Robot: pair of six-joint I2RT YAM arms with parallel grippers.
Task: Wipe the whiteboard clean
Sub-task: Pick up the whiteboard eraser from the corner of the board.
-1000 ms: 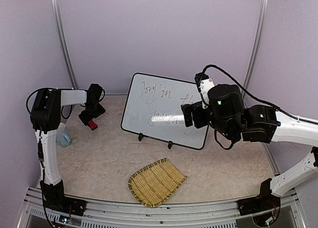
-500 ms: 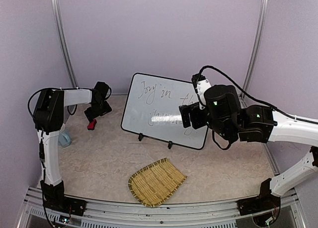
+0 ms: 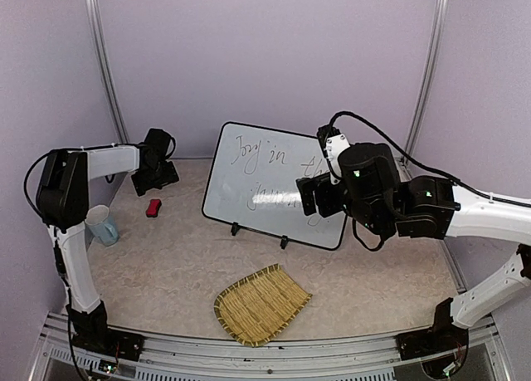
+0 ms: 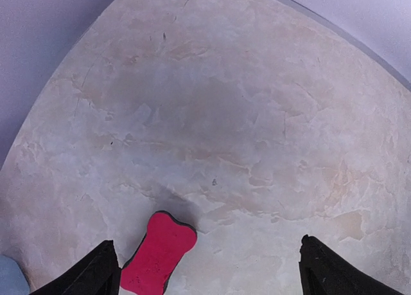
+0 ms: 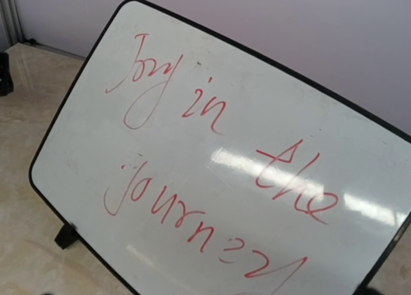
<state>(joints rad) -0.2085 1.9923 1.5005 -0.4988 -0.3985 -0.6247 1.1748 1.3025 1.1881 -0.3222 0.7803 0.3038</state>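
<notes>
The whiteboard (image 3: 249,200) stands tilted on two small black feet at the back middle, with red handwriting "Joy in the journey" across it (image 5: 83,141). A red bone-shaped eraser (image 3: 153,207) lies flat on the table to its left. My left gripper (image 3: 156,182) hangs open just behind the eraser. In the left wrist view the eraser (image 4: 158,251) lies beside the left fingertip (image 4: 101,273), untouched. My right gripper (image 3: 309,197) hovers open close in front of the board's right half, holding nothing.
A woven straw mat (image 3: 261,304) lies near the front middle. A pale blue cup (image 3: 101,225) stands at the left by the left arm. Purple walls enclose the table on three sides.
My left gripper has risen away from the red eraser, leaving it on the table. The right arm has eased slightly left along the board.
</notes>
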